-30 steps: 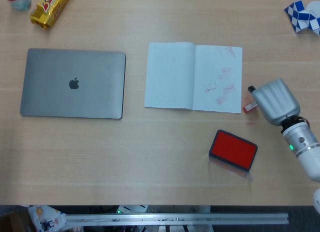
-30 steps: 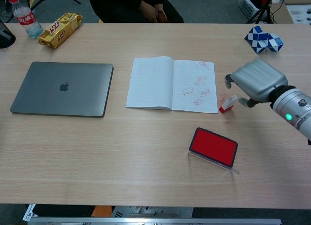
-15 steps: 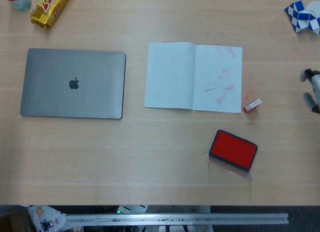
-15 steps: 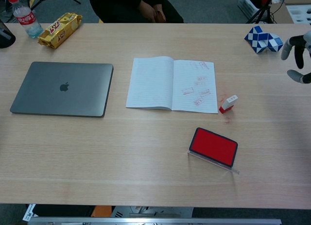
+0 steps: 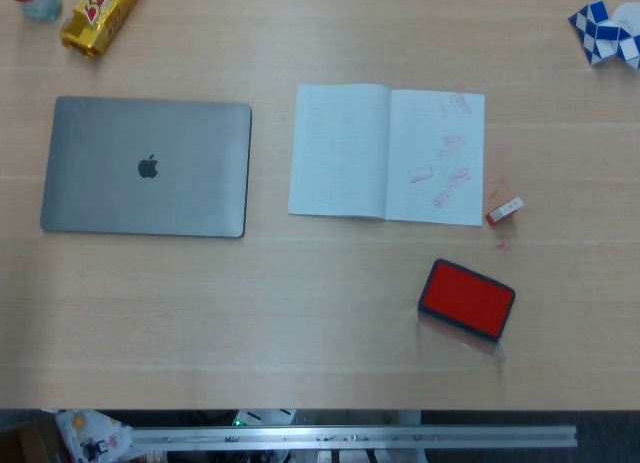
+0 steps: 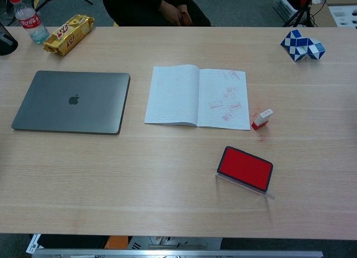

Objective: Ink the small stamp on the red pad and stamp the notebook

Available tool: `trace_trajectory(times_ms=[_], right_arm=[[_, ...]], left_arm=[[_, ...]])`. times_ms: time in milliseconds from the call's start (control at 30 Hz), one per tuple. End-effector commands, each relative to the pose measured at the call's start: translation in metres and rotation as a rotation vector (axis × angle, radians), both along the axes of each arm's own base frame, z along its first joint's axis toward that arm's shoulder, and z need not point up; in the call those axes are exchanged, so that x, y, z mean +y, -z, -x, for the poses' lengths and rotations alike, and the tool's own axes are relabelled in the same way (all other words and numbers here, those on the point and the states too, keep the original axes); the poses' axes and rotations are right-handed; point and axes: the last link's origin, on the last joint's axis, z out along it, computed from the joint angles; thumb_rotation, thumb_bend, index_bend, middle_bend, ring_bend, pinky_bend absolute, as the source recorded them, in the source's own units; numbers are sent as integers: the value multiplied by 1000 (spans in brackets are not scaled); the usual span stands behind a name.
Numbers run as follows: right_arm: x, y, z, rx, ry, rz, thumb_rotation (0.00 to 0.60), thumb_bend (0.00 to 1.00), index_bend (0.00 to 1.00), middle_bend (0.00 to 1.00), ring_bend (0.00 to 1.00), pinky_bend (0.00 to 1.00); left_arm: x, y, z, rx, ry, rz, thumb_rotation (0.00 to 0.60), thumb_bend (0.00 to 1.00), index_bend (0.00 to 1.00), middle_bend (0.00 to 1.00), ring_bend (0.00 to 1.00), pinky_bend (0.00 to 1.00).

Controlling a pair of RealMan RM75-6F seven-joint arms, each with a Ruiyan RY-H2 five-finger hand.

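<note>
With our right hand now gone from both views, its fingers beyond telling, we see the stamp (image 5: pixel 504 210) lying loose on the table just right of the notebook (image 5: pixel 387 153), near the pad (image 5: pixel 466 299); fresh marks suggest stamping is done.

Pale wood table (image 6: pixel 111 174); dark grey floor (image 6: pixel 240 7) behind.

Neither robot hand in sight.
</note>
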Motion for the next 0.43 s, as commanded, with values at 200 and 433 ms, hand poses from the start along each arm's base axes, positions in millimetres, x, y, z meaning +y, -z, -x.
trace_trajectory(times_ms=[200,433], right_arm=[[9,-1,7,-28,14,26,600,277,358,366,319,539],[8,0,9,-28,27,9,600,277,358,366,319,539]], left_arm=[[1,1,-2,-3,7,-2,600,269,28,33,27,44],[0,2,-2,-1,4,-2,600,268,28,33,27,44]])
